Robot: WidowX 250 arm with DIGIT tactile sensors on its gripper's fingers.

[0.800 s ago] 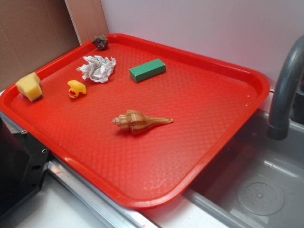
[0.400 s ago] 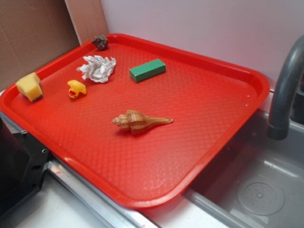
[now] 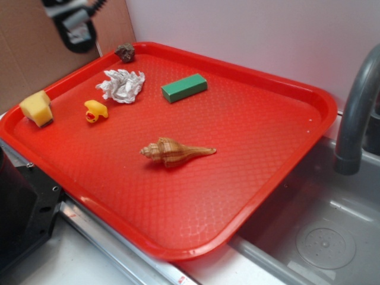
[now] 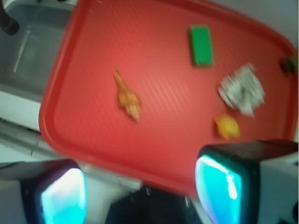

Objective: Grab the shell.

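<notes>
My gripper (image 3: 74, 27) is high in the air at the far left corner of the tray (image 3: 309, 95), in front of the cardboard wall, and only its lower part shows in the exterior view. In the wrist view my two fingers (image 4: 63, 196) stand wide apart with empty space between them, so the gripper is released and holds nothing.

The shell (image 3: 175, 151) lies flat near the middle of the tray, touching nothing. In the exterior view it lies at about 5 o'clock from my gripper and well apart from it. Its knobbly blunt end points to 9 o'clock and its thin tail points to 3 o'clock. In the wrist view the shell (image 4: 127, 95) is blurred, it sits above the gap between my fingers, a little to the left, with the tail turned to about 11 o'clock.

The other things are all in the far left part of the tray. A crumpled paper ball (image 3: 122, 85) is at about 11 o'clock from the shell, and a green block (image 3: 184, 87) is at 12 o'clock from it. A small yellow duck (image 3: 95, 111) and a yellow sponge (image 3: 37, 108) are at about 10 o'clock. A dark rock (image 3: 125, 52) rests at the far rim, close below my gripper. A grey sink (image 3: 320, 237) is beside the tray at 3 o'clock.
</notes>
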